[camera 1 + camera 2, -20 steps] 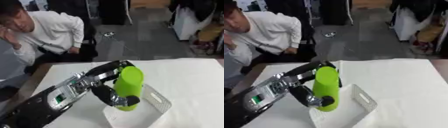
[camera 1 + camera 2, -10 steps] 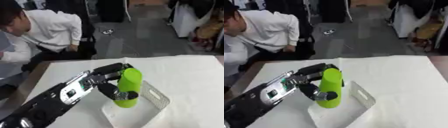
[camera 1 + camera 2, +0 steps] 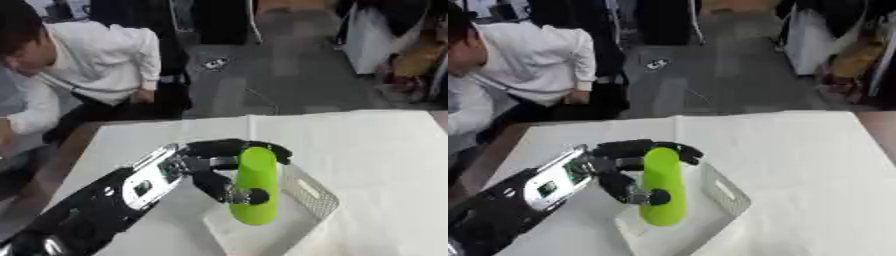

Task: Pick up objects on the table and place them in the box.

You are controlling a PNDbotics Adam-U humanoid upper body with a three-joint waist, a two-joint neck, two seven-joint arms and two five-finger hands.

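The robot's black and silver left hand (image 3: 220,167) reaches in from the near left and holds a tall lime-green cylinder with a rounded top (image 3: 254,185). Its fingers (image 3: 262,146) curl over the far side of the cylinder's upper part, and the thumb (image 3: 245,196) presses against the cylinder's near side lower down. The cylinder stands almost upright, its lower end inside a white plastic box with a slotted handle in its wall (image 3: 311,191), at the box's left part; whether it touches the box floor I cannot tell. The box sits on a table covered with a white cloth (image 3: 367,145), at the near middle of the scene. The table's right and far parts show only cloth. The right hand shows in neither view.
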